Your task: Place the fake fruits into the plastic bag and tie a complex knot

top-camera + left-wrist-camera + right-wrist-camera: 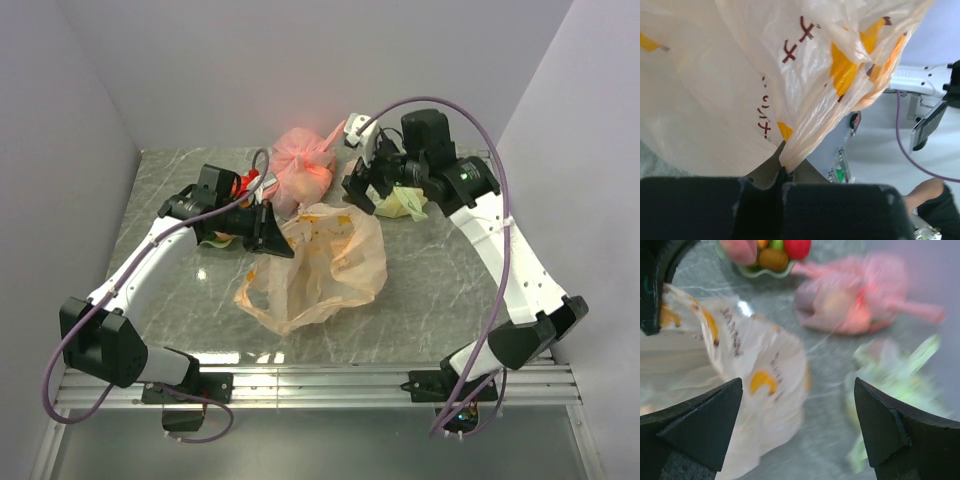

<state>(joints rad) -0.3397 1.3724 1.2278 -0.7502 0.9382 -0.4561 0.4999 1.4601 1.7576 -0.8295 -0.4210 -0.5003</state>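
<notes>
Two grippers flank your thin, translucent pale orange plastic bag (320,270), which lies crumpled mid-way across the grey marbled tabletop (420,300); your left gripper (781,177) is pinched tight on a fold at the bag's far left edge; your right gripper (797,390) stands wide, holding nothing, over its far right side; the small glossy fake fruits (772,252) sit outside the bag in a pale green scalloped dish (765,274); a pink-red tied bag (305,165) lies beyond, a light green tied bag (405,205) beside your right gripper.

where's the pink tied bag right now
Top view: the pink tied bag lies at back middle of the table, just behind the pale orange bag, left of the light green bag.
</notes>
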